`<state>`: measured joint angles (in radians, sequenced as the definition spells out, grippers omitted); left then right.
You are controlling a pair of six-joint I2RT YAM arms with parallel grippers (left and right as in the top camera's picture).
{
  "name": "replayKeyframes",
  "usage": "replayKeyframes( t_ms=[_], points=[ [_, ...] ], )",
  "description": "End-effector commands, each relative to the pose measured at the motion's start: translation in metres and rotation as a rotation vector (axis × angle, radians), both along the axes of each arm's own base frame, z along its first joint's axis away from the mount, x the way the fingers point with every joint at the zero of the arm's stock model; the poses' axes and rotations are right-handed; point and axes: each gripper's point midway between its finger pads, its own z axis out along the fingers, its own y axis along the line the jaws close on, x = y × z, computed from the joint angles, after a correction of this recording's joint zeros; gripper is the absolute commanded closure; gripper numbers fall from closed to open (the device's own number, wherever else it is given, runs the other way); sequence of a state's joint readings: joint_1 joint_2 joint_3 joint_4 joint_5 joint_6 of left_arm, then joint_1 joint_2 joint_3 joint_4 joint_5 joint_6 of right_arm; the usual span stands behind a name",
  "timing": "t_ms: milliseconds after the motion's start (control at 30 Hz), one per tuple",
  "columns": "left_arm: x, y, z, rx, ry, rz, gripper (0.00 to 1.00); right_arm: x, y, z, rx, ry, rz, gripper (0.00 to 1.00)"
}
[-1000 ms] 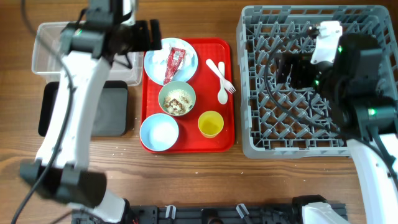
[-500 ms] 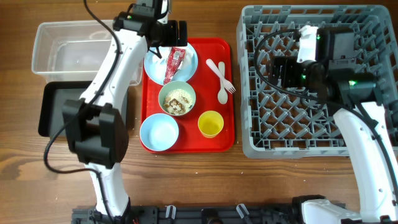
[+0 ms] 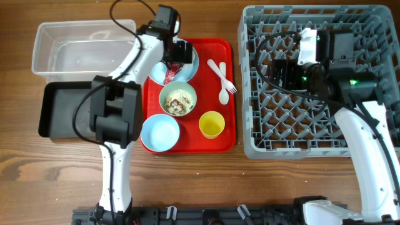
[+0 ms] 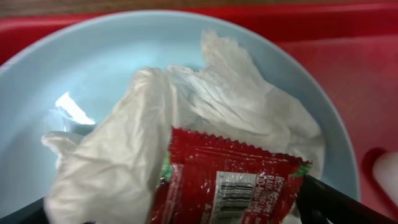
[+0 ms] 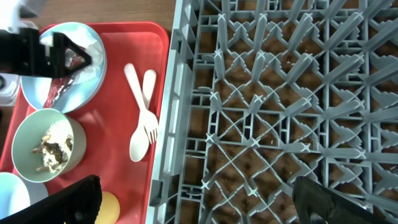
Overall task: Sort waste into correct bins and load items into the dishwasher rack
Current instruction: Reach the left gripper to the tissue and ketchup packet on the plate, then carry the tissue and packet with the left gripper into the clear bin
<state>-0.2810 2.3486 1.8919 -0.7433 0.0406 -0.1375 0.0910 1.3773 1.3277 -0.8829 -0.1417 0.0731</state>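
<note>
The light blue plate (image 3: 189, 62) on the red tray holds crumpled white paper (image 4: 124, 143) and the red sauce packet (image 4: 230, 183). My left gripper (image 3: 177, 52) is open and low over the plate, one finger on each side of the packet (image 3: 170, 75); in the left wrist view (image 4: 180, 214) only the fingertips (image 4: 329, 202) show. The pale green bowl (image 3: 178, 99) holds rice grains and brown bits. My right gripper (image 3: 284, 72) is open and empty above the grey dishwasher rack (image 3: 325, 134), and also shows in the right wrist view (image 5: 199, 211).
The red tray (image 3: 215, 142) also carries a light blue bowl (image 3: 160, 132), a yellow cup (image 3: 212, 124) and a white spoon and fork (image 3: 222, 80). The clear tub (image 3: 75, 50) and the black tray (image 3: 62, 109) lie to the left. A few grains dot the table (image 3: 134, 119).
My left arm has swung right from over the clear tub to the plate, and its gripper now sits low around the packet. The right gripper has shifted slightly over the rack.
</note>
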Motion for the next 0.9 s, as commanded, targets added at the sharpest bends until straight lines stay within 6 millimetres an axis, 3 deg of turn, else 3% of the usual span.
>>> replayKeyframes(
  t_ms=[0, 67, 100, 167, 267, 367, 500, 567, 633, 700, 767, 867],
  points=[
    [-0.003, -0.012, -0.017, 0.032, 0.016, -0.05, 0.08, 0.003, 0.004, 0.005, 0.005, -0.012, 0.027, 0.0],
    [-0.004, -0.011, -0.02, 0.034, 0.023, -0.05, 0.28, 0.003, 0.004, 0.005, 0.005, -0.012, 0.027, 0.0],
    [-0.004, -0.01, -0.02, 0.035, 0.027, -0.047, 0.55, 0.003, 0.004, 0.005, 0.004, -0.012, 0.027, 0.0],
    [-0.006, -0.006, -0.021, 0.039, 0.039, -0.042, 0.96, 0.003, 0.004, 0.005, 0.004, -0.012, 0.027, 0.0],
    [-0.009, -0.003, -0.012, 0.039, 0.043, -0.037, 0.96, 0.003, 0.004, 0.005, 0.005, -0.013, 0.027, 0.0],
    [-0.01, -0.003, 0.022, 0.03, 0.012, -0.036, 0.96, 0.003, 0.004, 0.005, 0.005, -0.013, 0.027, 0.0],
    [-0.018, 0.004, 0.106, -0.001, -0.079, -0.018, 0.96, 0.003, 0.004, 0.005, 0.005, -0.013, 0.027, 0.0],
    [-0.027, 0.016, 0.15, -0.016, -0.134, 0.002, 0.96, 0.003, 0.004, 0.005, 0.005, -0.013, 0.027, 0.0],
    [-0.034, 0.035, 0.183, -0.026, -0.176, 0.046, 0.96, 0.003, 0.004, 0.005, 0.005, -0.013, 0.027, 0.0],
    [-0.037, 0.073, 0.201, 0.001, -0.202, 0.136, 0.96, 0.003, 0.004, 0.005, 0.005, -0.013, 0.027, 0.0],
    [-0.037, 0.107, 0.201, 0.012, -0.188, 0.223, 0.96, 0.003, 0.004, 0.005, 0.005, -0.013, 0.027, 0.0],
    [-0.034, 0.18, 0.182, -0.003, -0.134, 0.453, 0.96, 0.003, 0.004, 0.005, 0.005, -0.013, 0.027, 0.0]
  ],
)
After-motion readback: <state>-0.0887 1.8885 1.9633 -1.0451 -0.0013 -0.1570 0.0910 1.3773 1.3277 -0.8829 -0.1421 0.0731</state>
